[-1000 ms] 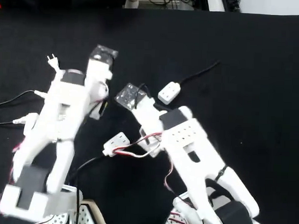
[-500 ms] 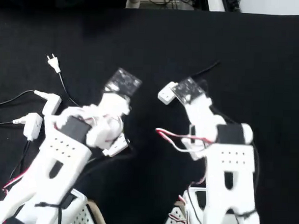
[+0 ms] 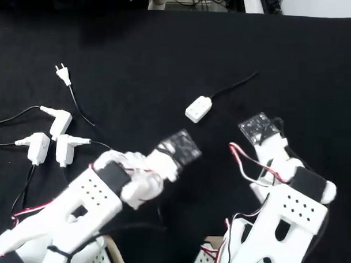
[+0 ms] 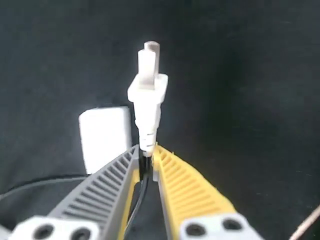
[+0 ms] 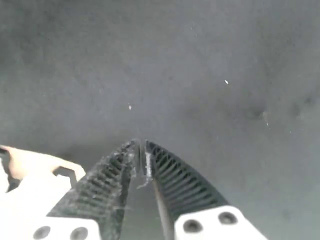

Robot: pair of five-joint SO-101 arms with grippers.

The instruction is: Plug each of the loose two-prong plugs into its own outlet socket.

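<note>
Between the fingers of the left end effector (image 4: 146, 151), a white two-prong plug (image 4: 147, 95) is clamped at its cable end, prongs pointing away, over the black worktop (image 4: 250, 75) beside a white socket block (image 4: 105, 137). The right end effector (image 5: 140, 147) is pressed together, empty. Another loose plug (image 3: 63, 74) lies well apart.

Glossy plastic plug (image 4: 148, 100), matt black cloth (image 3: 167, 50)
</note>
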